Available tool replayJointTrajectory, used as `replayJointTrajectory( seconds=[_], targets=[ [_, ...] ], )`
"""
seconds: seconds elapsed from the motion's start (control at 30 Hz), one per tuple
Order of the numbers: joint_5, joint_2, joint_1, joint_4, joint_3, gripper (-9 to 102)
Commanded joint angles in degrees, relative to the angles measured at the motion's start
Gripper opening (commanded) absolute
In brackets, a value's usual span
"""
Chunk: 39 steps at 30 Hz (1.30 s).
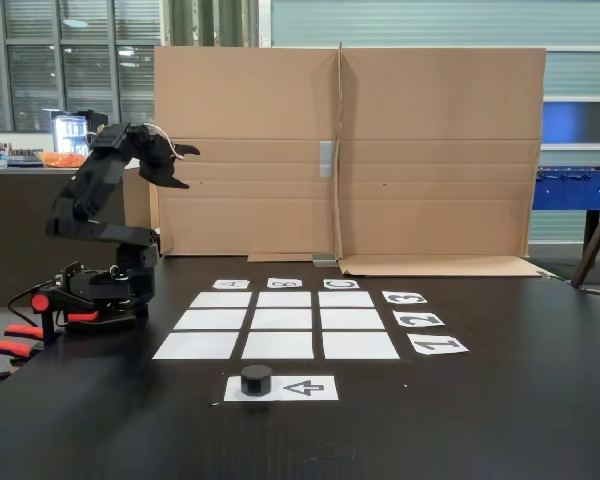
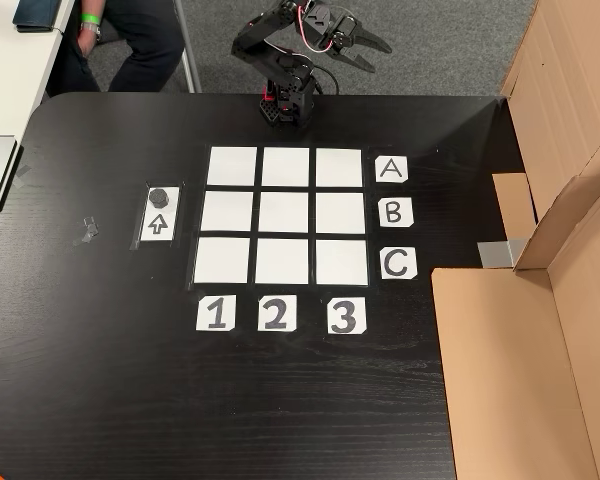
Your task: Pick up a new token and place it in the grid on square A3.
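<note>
One small black round puck-like token (image 2: 160, 196) sits on a white arrow-printed sheet (image 2: 158, 222), just beside the nine-cell white paper grid (image 2: 285, 214) on a black counter (image 2: 100, 380). Corner square A3 (image 2: 339, 167) lies bare. The black arm's jaws (image 2: 365, 50) hang spread, beyond the grid. Brown cardboard panels (image 1: 350, 150) back the grid.

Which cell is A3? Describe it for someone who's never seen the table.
In the other view, find the grid of nine white paper cells on the black table, with letter labels on its right and number labels below. Square A3 is the top-right corner cell, beside the "A" label, in the column above "3".
</note>
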Motion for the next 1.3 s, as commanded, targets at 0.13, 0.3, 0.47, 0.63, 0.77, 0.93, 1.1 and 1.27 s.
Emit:
replayJointTrajectory(
  seconds=[0.13, 0.3, 0.47, 0.63, 0.77, 0.93, 1.1, 1.27],
  targets=[
    [4.8, -15.6, 16.4, -1.9, -10.5, 34],
    [7.3, -26.1, 31.1, -2.9, -17.1, 34],
    [7.6, -34.3, 44.5, -2.9, -23.7, 34],
    [7.9, -39.8, 55.1, -3.2, -26.5, 34],
    [7.9, -45.6, 62.4, -2.7, -29.5, 34],
    [8.6, -51.4, 70.7, -1.6, -33.0, 34],
    [8.9, -54.3, 79.1, -0.4, -34.4, 34],
    [8.9, -56.7, 86.0, 0.4, -34.5, 34]
  ],
)
